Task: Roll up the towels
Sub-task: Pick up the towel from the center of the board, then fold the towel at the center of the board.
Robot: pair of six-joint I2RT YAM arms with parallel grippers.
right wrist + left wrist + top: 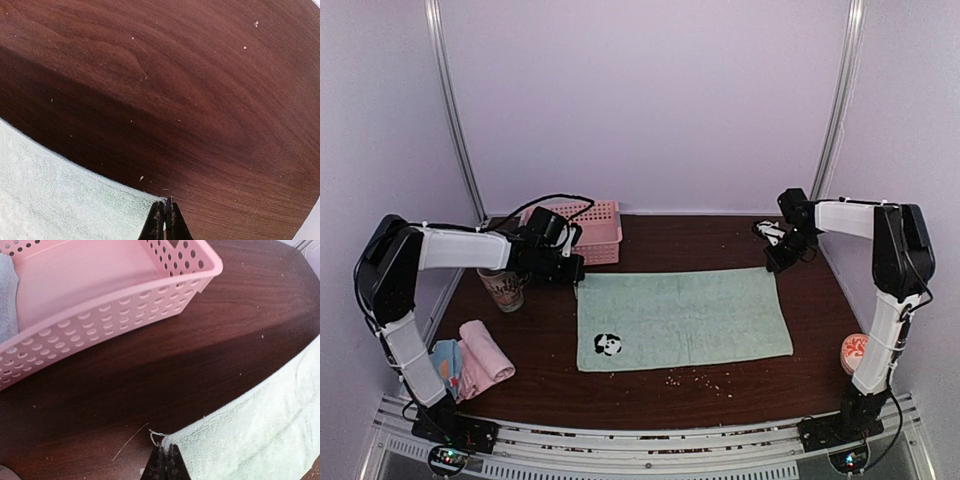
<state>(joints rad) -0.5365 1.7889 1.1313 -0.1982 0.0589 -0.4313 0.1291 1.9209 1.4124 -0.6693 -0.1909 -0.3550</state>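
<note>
A pale sage green towel [682, 318] with a small panda patch [608, 345] lies spread flat in the middle of the table. My left gripper [576, 275] is shut on its far left corner [172, 441], a loose thread sticking out beside the tips. My right gripper [775, 265] is shut on the towel's far right corner [159, 202]. At the near left lie a rolled pink towel [485, 352] and a light blue towel with orange dots [445, 360].
A pink perforated basket [592, 228] stands at the back left, close behind my left gripper [167, 462]. A patterned cup [503, 290] stands under the left arm. An orange-and-white round thing [855, 352] sits by the right arm's base. Crumbs lie near the front edge.
</note>
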